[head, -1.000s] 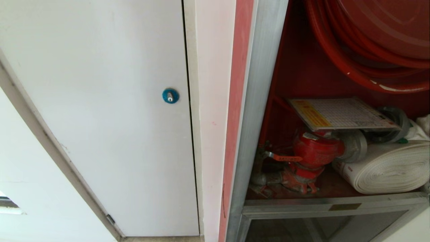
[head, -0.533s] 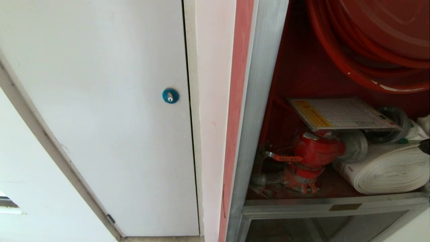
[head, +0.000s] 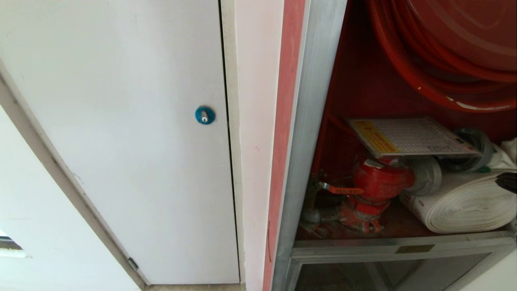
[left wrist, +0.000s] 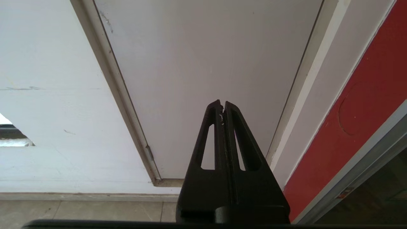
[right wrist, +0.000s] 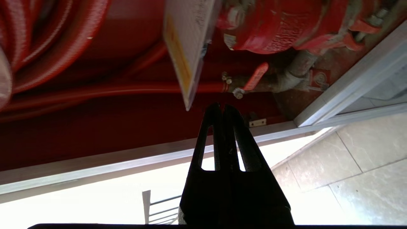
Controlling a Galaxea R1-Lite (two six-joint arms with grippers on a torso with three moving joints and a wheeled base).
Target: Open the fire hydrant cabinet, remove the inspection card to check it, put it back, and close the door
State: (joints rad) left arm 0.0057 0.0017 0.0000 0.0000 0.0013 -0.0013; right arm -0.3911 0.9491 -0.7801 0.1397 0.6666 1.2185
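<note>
The flat laminated white inspection card (head: 412,136), yellow-stripped, lies centre right atop the red valve (head: 379,180) inside the open silver-framed, red-lined fire hydrant cabinet (head: 315,121), beside the white rolled hose (head: 464,202). New at the right edge: the right end effector (head: 508,181), fingers pressed together, empty, entering to reach the card. The left end effector (left wrist: 222,106), likewise closed, faces the white panel (left wrist: 206,63).

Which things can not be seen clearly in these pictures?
- The door: in no view, so its position is unknown.
- The inspection card: grid marks too small in the head view; seen nearly edge-on in the right wrist view.
- The hose reel: cut off by the head view's top and right edges.
- The right tool: only a dark tip enters at the head view's right edge.
</note>
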